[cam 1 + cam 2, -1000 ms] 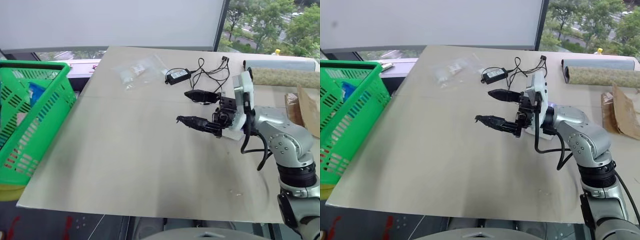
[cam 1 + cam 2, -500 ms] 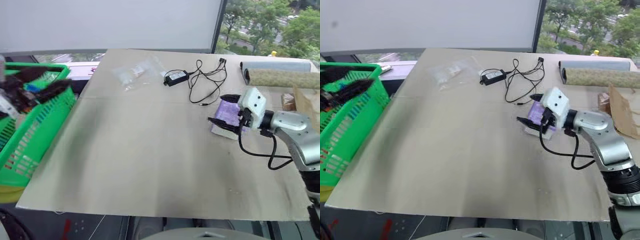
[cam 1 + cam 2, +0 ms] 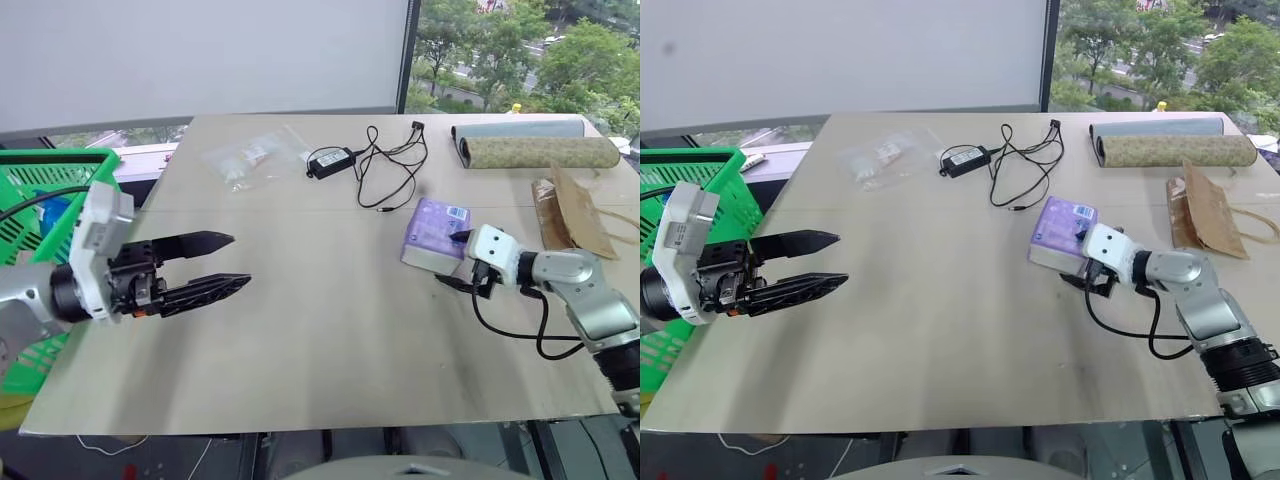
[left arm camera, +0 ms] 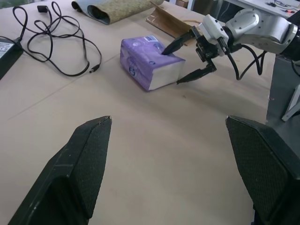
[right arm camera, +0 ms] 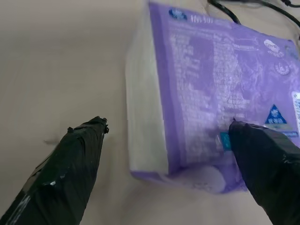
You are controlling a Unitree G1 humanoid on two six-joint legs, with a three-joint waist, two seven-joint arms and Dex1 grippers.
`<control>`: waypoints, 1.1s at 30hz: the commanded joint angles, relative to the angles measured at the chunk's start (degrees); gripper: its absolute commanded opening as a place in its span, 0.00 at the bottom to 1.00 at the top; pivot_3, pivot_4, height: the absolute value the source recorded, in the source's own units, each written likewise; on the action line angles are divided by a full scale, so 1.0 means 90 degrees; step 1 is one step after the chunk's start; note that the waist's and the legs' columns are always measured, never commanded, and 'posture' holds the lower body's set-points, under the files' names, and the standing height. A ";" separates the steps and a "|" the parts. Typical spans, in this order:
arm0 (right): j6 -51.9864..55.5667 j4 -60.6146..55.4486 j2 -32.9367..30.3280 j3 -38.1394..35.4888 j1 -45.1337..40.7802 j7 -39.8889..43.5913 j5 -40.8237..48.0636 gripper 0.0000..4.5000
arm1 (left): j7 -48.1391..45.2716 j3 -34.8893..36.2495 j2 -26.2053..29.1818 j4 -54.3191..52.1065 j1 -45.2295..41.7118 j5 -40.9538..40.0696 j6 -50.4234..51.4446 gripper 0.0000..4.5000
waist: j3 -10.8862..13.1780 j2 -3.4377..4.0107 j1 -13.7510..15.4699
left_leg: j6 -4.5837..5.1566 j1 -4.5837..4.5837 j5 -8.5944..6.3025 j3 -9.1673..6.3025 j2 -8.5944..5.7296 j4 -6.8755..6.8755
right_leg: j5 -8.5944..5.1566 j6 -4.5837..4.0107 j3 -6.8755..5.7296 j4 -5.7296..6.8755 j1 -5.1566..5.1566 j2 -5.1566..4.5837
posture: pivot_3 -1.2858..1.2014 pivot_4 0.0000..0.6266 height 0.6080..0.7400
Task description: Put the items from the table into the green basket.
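Note:
A lilac-purple tissue pack (image 3: 432,228) lies on the right half of the beige table (image 3: 320,340). My right gripper (image 3: 448,260) is open at the pack's near end. One finger rests over its top and the other sits low beside it, as the right wrist view (image 5: 167,124) shows. My left gripper (image 3: 240,260) hovers open and empty over the table's left part, pointing toward the pack (image 4: 147,63). The green basket (image 3: 40,165) stands off the table's left edge, behind my left arm.
A clear plastic bag of small goods (image 3: 245,157) and a black power adapter (image 3: 328,158) with its cable (image 3: 385,175) lie at the table's far side. A rolled mat (image 3: 540,150) and a brown paper bag (image 3: 565,210) sit at the far right.
My left gripper swung from over the basket to above the table's left part. My right gripper came down from mid-air and settled at the tissue pack's near end. The camera view also shifted.

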 commanded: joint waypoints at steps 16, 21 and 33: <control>0.0689 -0.0687 0.0771 -0.0787 -0.0513 -0.0261 0.0828 0.01 | 0.0998 -0.0616 -0.0447 -0.0260 -0.0440 -0.0346 -0.0120 0.92 | -0.0001 -0.0001 0.0073 | -0.0001 0.0005 -0.0001 0.0021 0.0004 -0.0006 | 0.0000 0.0001 0.0019 -0.0002 -0.0003 -0.0001 | 0.50 0.07 1.00; 0.3337 -0.1906 0.1686 -0.1797 -0.0795 -0.0586 0.3955 0.01 | 0.1862 -0.1033 -0.1326 -0.0106 -0.1193 -0.0939 -0.0212 0.92 | -0.0002 0.0001 0.0093 | -0.0001 0.0003 -0.0001 0.0010 0.0010 -0.0008 | 0.0001 0.0000 0.0017 0.0000 -0.0003 0.0001 | 0.50 0.07 1.00; 0.5136 -0.2358 0.2374 -0.2925 -0.1685 -0.2566 0.8157 0.01 | 0.2332 -0.1548 -0.2598 0.0211 -0.1070 -0.1483 -0.0472 0.92 | -0.0023 0.0005 0.0072 | -0.0001 -0.0015 -0.0001 -0.0003 0.0001 -0.0001 | 0.0002 0.0001 0.0009 -0.0003 -0.0004 -0.0002 | 0.50 0.05 1.00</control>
